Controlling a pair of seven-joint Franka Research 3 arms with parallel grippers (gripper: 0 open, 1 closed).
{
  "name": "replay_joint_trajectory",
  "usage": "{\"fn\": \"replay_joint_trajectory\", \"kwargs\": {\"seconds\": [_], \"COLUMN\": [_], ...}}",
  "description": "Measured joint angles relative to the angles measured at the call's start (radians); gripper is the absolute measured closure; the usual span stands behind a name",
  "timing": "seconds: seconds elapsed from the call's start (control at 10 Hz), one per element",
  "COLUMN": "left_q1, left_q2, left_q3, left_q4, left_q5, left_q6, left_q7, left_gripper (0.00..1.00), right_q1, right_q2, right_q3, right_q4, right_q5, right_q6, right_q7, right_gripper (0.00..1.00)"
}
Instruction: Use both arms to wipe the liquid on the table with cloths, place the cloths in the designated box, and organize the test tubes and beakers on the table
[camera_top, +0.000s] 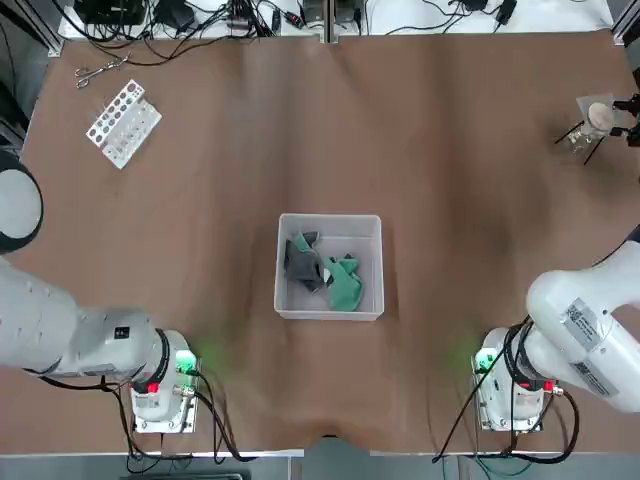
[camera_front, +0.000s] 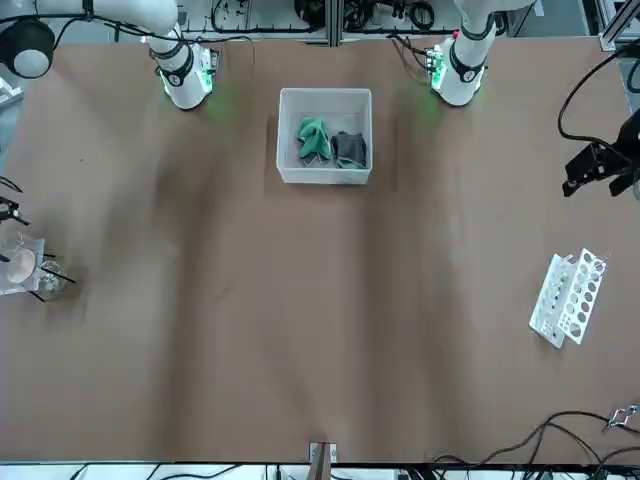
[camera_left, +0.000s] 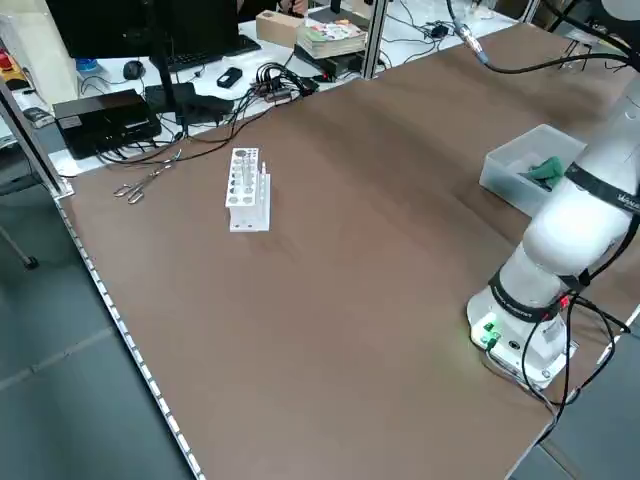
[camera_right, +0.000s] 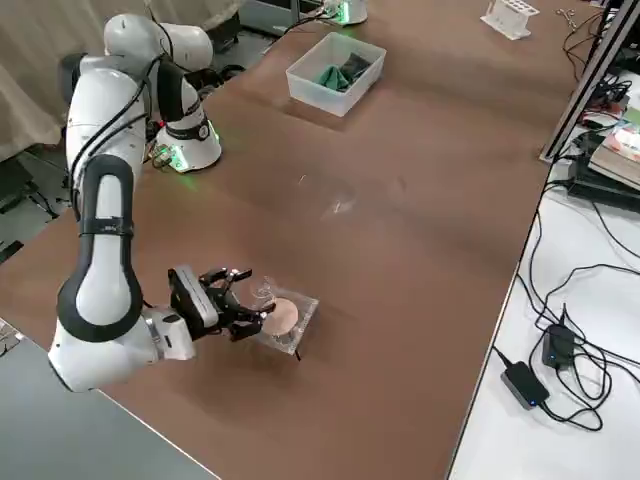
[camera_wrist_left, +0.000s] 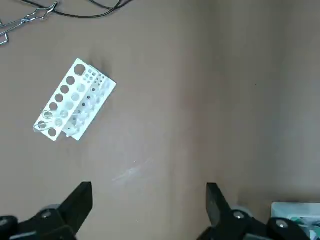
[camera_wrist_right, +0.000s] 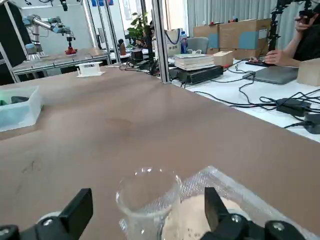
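At the table's far right edge stands the beaker, clear glass, light, slick and breakable, so a gentle pinch across its wall seems safest. Right gripper flanks it, fingers spread and not touching. Both cloths lie in the box. Left gripper hangs spread above the rack.

Pretty cluttered lab around the edges. White benches run alongside, covered in black cables and a power brick. There's a stack of books, cardboard boxes, a laptop, a plant and aluminium posts. Grey floor. A person sits at the far desk.
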Motion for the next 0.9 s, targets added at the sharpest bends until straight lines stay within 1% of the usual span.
{"fn": "replay_joint_trajectory", "kwargs": {"seconds": [0.2, 0.3, 0.4, 0.5, 0.6, 0.8, 0.9], "left_q1": [0.0, 0.0, 0.0, 0.0, 0.0, 0.0, 0.0], "left_q2": [0.0, 0.001, 0.001, 0.001, 0.001, 0.001, 0.001], "left_q3": [0.0, 0.0, 0.0, 0.0, 0.0, -0.001, -0.001], "left_q4": [0.0, 0.0, 0.0, 0.0, 0.0, 0.001, 0.001], "left_q5": [0.0, 0.0, 0.0, 0.0, 0.0, 0.0, 0.0], "left_q6": [0.0, 0.0, 0.0, 0.0, 0.0, 0.0, 0.0], "left_q7": [0.0, 0.0, 0.0, 0.0, 0.0, 0.0, 0.0], "left_gripper": [0.0, 0.0, 0.0, 0.0, 0.0, 0.0, 0.0], "right_q1": [-0.078, -0.12, -0.143, -0.137, -0.106, -0.003, 0.059], "right_q2": [-0.006, -0.02, -0.047, -0.085, -0.133, -0.248, -0.292], "right_q3": [-0.006, -0.006, -0.006, -0.002, 0.002, 0.007, 0.009], "right_q4": [0.074, 0.107, 0.129, 0.146, 0.158, 0.166, 0.166], "right_q5": [-0.037, -0.065, -0.087, -0.109, -0.143, -0.219, -0.24], "right_q6": [-0.044, -0.084, -0.12, -0.14, -0.143, -0.143, -0.143], "right_q7": [0.0, 0.0, 0.001, 0.014, 0.059, 0.194, 0.265], "right_gripper": [0.01, 0.01, 0.01, 0.01, 0.01, 0.01, 0.01]}}
